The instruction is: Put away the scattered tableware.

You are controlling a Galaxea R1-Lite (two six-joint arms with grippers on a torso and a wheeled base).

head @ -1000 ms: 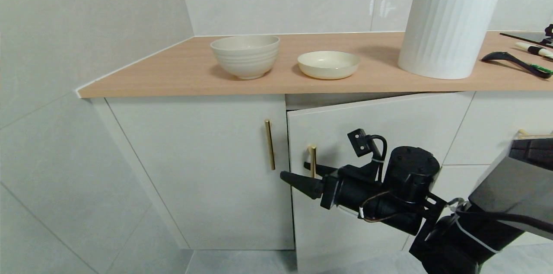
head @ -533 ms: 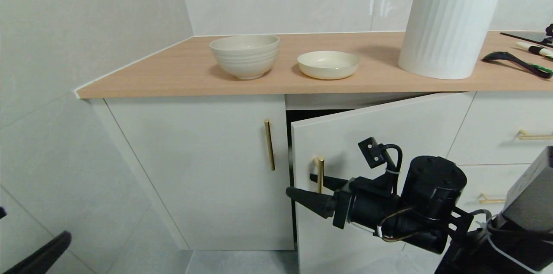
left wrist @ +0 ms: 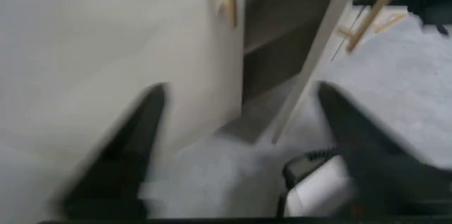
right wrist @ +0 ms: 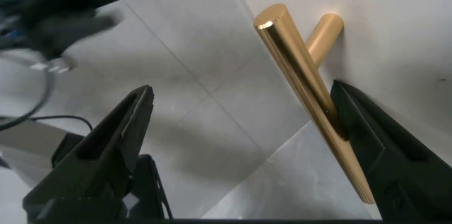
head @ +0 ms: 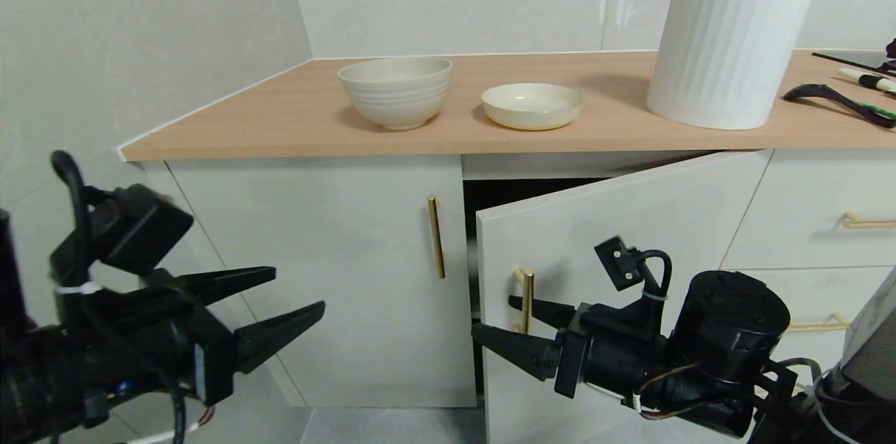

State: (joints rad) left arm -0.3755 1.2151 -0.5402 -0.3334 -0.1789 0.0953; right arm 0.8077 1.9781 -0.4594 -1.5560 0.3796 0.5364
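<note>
A white-tiled kitchen corner, with a wooden bench (head: 294, 115) over white cupboards. The bowl (head: 395, 90) and the shallow dish (head: 532, 104) sit side by side on the bench, not touching, well above both arms. The right gripper (head: 497, 316) is low at the cupboard door (head: 630, 220), which stands ajar. Its fingers are spread and level, either side of the upright brass handle (head: 525, 297). The left gripper (head: 297, 288) hangs lower left, its fingers spread and empty. I'd say it's the nearer arm to the bowl, which lies up and to its right.
</note>
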